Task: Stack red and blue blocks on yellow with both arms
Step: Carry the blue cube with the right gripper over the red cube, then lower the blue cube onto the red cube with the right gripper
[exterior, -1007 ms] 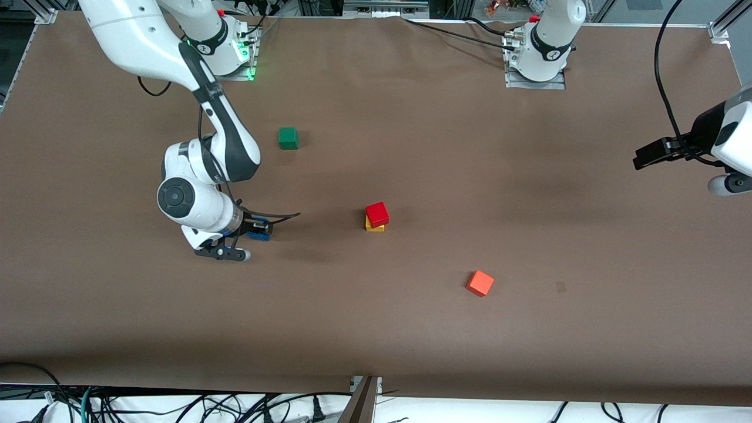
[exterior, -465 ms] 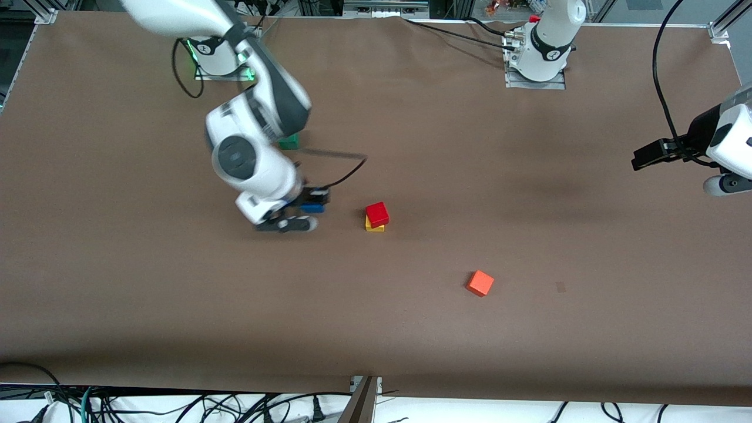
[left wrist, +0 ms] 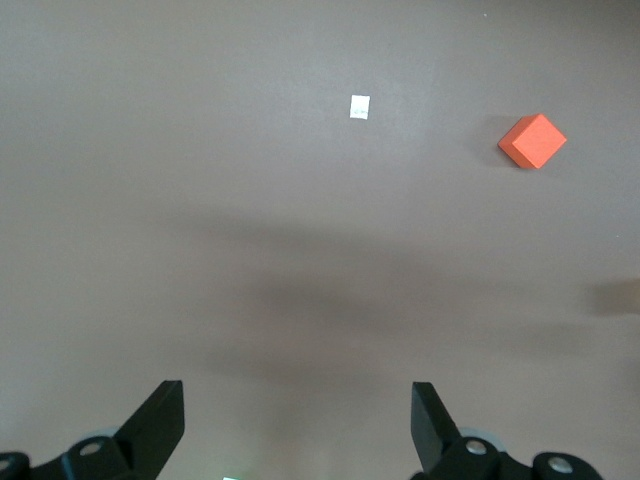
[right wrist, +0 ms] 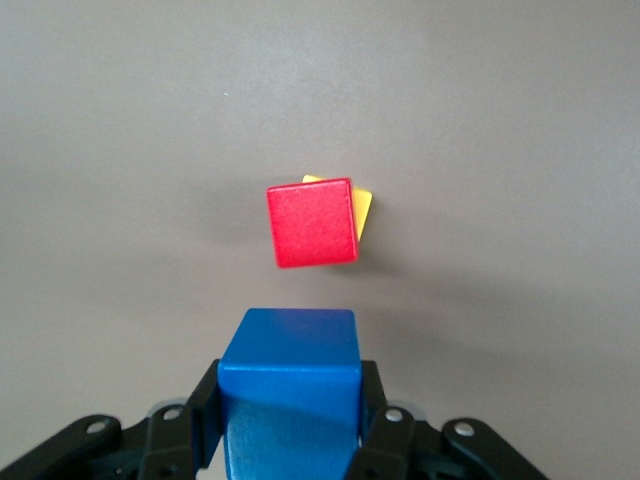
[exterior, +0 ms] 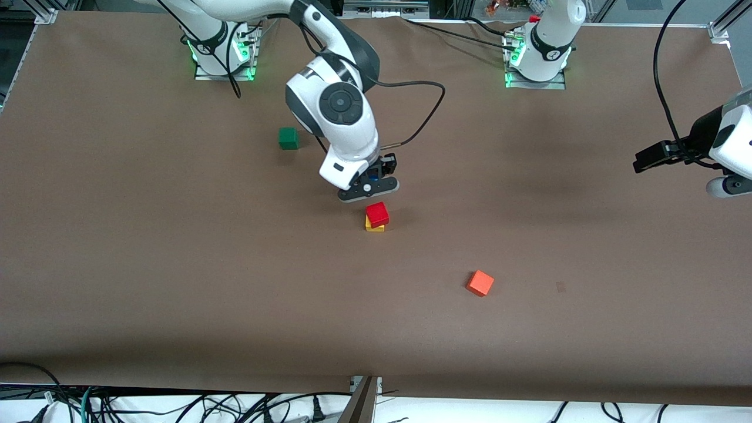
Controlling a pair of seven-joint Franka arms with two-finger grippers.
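Desk (exterior: 176,305) surface is covered in brown sheeting and carries four cubes, with a fifth held in the air.

Right arm (exterior: 329,100) reaches out from its base over the middle of the desk. Right hand (exterior: 369,187) hangs above the desk beside the stack, on the side toward the arm bases, with its fingers (right wrist: 385,440) clamped on the blue block (right wrist: 290,385). In the right wrist view the blue block sits between the pads and the stack lies just ahead of it, not yet beneath it.

Left arm (exterior: 725,147) waits at its own end of the desk, raised. Left hand (left wrist: 298,425) has its fingers spread apart with nothing between them, over bare brown surface.

Red block (exterior: 377,213) rests on the yellow cube (exterior: 374,227) near the desk's centre. The two are touching, but the red block is turned slightly out of line, so a corner and an edge of yellow (right wrist: 362,210) show past it in the right wrist view.

Green cube (exterior: 288,138) stands alone, farther from the front camera than the stack and toward the right arm's end of the desk.

Orange-red cube (exterior: 480,283) stands alone, nearer to the front camera than the stack and toward the left arm's end; it also shows in the left wrist view (left wrist: 532,141).

Small white tag (left wrist: 360,107) lies flat on the desk near the orange-red cube.
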